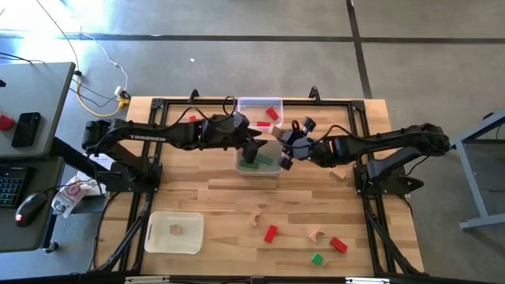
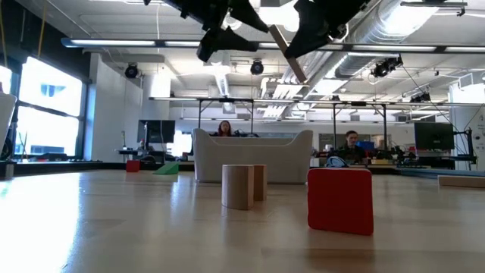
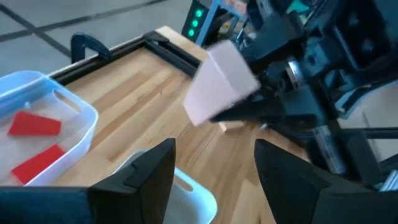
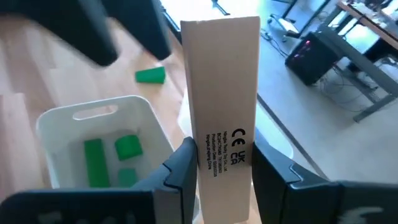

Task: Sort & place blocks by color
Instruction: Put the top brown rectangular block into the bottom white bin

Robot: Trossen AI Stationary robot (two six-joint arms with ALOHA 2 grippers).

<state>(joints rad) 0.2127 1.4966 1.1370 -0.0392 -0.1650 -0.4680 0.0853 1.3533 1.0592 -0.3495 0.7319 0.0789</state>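
Observation:
My right gripper (image 4: pixel 224 171) is shut on a plain wooden bar block (image 4: pixel 221 81) with a printed label, high above the table by the tray of green blocks (image 4: pixel 99 155). The bar shows slanted in the low view (image 2: pixel 288 53). My left gripper (image 3: pixel 214 168) stands open and empty just left of it over the same tray (image 1: pixel 256 164), facing the bar (image 3: pixel 221 84). A clear tray (image 1: pixel 260 110) behind holds red blocks. Loose red (image 1: pixel 271 233), green (image 1: pixel 317 258) and wooden (image 1: pixel 316 234) blocks lie on the near table. My right gripper pinches the wooden bar at one end (image 4: pixel 224 163) between its two fingers, which press on two opposite long sides. The fingers lie along the bar, which juts straight out past the fingertips. It is lifted clear of the table and trays, tilted.
A white tray (image 1: pixel 175 233) at the near left holds one wooden block. A wooden block (image 1: pixel 338 173) lies by the right arm's base. In the low view a red block (image 2: pixel 341 199) and a wooden block (image 2: pixel 242 186) stand close to the camera. People sit beyond the table.

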